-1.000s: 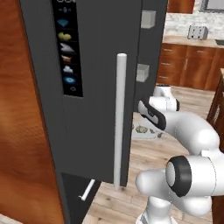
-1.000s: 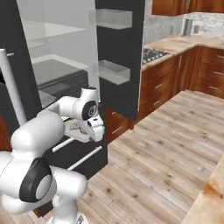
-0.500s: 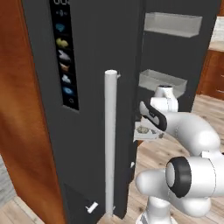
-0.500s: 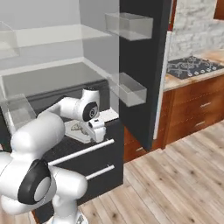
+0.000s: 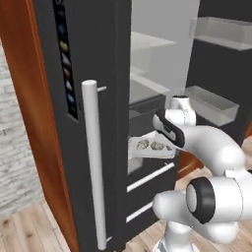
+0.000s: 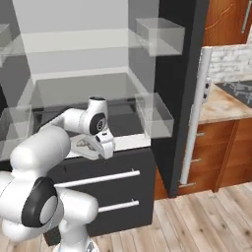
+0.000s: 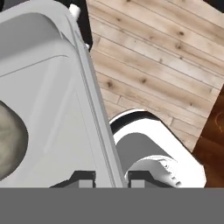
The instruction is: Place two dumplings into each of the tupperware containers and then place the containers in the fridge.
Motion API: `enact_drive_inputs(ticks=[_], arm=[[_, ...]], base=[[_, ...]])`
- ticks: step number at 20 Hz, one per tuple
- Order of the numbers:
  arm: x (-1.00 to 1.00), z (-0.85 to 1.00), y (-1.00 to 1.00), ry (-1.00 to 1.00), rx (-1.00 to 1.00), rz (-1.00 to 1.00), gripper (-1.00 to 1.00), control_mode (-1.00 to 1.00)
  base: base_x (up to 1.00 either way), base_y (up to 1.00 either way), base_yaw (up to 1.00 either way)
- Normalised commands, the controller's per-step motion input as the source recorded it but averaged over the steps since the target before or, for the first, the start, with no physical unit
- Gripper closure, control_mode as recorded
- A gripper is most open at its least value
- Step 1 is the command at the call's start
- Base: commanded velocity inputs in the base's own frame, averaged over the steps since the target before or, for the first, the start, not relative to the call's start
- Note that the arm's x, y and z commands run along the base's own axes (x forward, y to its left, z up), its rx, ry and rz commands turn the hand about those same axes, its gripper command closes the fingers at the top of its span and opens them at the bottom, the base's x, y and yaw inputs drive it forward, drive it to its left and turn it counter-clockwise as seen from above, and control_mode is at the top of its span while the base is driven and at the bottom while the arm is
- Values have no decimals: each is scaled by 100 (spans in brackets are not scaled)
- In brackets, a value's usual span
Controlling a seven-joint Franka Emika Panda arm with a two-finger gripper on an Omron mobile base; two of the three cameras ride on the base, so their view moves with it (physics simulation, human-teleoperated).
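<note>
My gripper [image 7: 111,177] is nearly closed, its two dark fingertips [image 7: 84,178] pinching the thin rim of a tray [image 7: 57,109] between them, one tip inside the wall and one outside. In the hand view the tray runs up and away from my jaws as a pale grey, translucent, shallow box with a rounded corner and a low upright rim, its floor smooth and bare near my fingers. At the far left of that view a dumpling [image 7: 11,140] lies on the tray floor, a lumpy grey-tan lump with a greenish cast, cut off by the picture's edge. From the left base view the tray [image 5: 147,150] hangs level just below my gripper [image 5: 170,143], and two dumplings [image 5: 150,145] sit side by side in it, close together, small and pleated, on the side away from my grip. The tray is in the air in front of the open fridge [image 5: 98,123], level with the top of the lower drawers, whose silver bar handles lie beneath it. The fridge is dark grey outside with a long upright silver handle on its open left door, and pale grey inside, with glass shelves above and beyond my jaws and clear bins on the open door to my right. In the right base view my gripper [image 6: 101,147] holds the tray [image 6: 129,141] just above the dark drawer front.
</note>
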Motion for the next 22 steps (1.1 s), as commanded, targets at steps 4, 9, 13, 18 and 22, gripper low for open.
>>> enact_drive_inputs(ticks=[4, 9, 13, 18, 22], arm=[[0, 0, 0, 0, 0, 0, 100, 100], [0, 0, 0, 0, 0, 0, 100, 100], [0, 0, 0, 0, 0, 0, 100, 100], [0, 0, 0, 0, 0, 0, 100, 100], [0, 0, 0, 0, 0, 0, 100, 100]], base=[[8, -54, 32], [-2, -6, 19], [24, -13, 45], [46, -24, 60], [31, -65, 54]])
